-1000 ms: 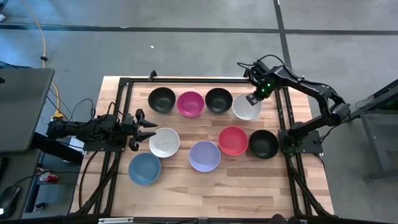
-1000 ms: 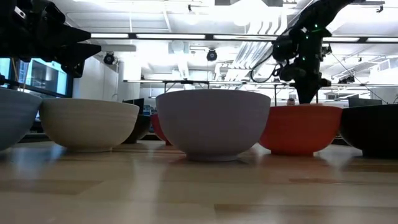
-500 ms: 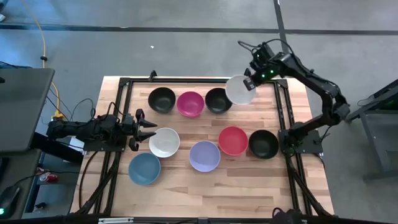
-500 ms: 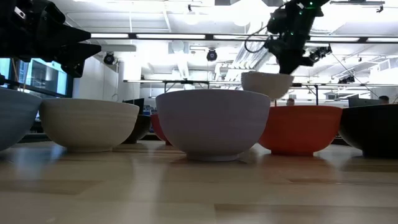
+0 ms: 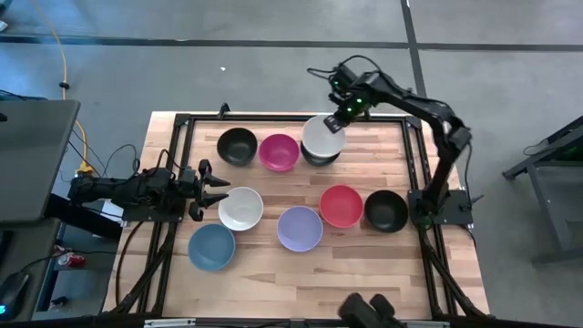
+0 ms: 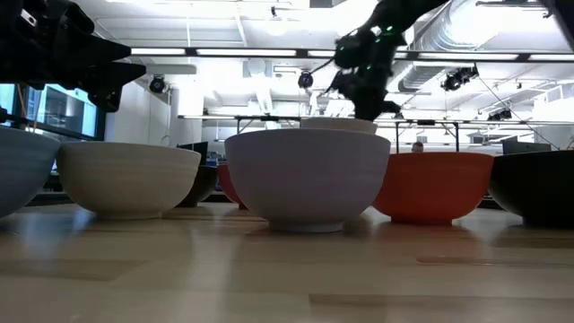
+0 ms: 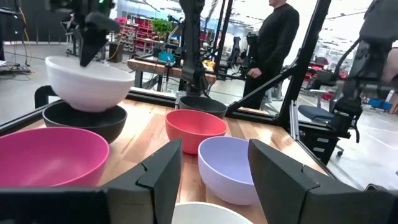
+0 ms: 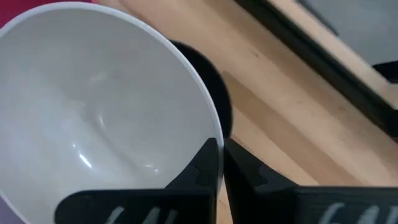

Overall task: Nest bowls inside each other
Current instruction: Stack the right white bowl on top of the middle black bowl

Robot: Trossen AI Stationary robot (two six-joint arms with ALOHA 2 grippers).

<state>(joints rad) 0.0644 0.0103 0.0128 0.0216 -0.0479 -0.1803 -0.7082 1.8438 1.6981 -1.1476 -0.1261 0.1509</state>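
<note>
My right gripper (image 5: 343, 115) is shut on a white bowl (image 5: 322, 137) and holds it over the black bowl (image 5: 316, 157) in the far row. In the left wrist view the white bowl (image 7: 87, 81) sits slightly tilted, with its base down in the black bowl's (image 7: 84, 121) mouth; whether they touch I cannot tell. A black bowl (image 5: 238, 146) and a magenta bowl (image 5: 279, 152) stand left of them. My left gripper (image 5: 215, 189) waits open beside a second white bowl (image 5: 241, 209) at the table's left. My right gripper pinches the white bowl's rim (image 8: 214, 134) on its far-right side, with one finger inside the bowl and one outside. The fingers come from above, slanting down. The bowl hangs below them, mouth up and a little tilted, over the black bowl (image 8: 214, 93).
The near rows hold a blue bowl (image 5: 211, 247), a lavender bowl (image 5: 300, 229), a red bowl (image 5: 342, 206) and a black bowl (image 5: 386, 210). A dark metal frame (image 5: 273, 117) borders the table. A person (image 7: 273, 37) stands in the room beyond.
My right gripper has lifted the white bowl off the table at the far right, carried it up and toward the table's left, and lowered it over the black bowl in the far row. The bowl has stayed mouth up in the hold.
</note>
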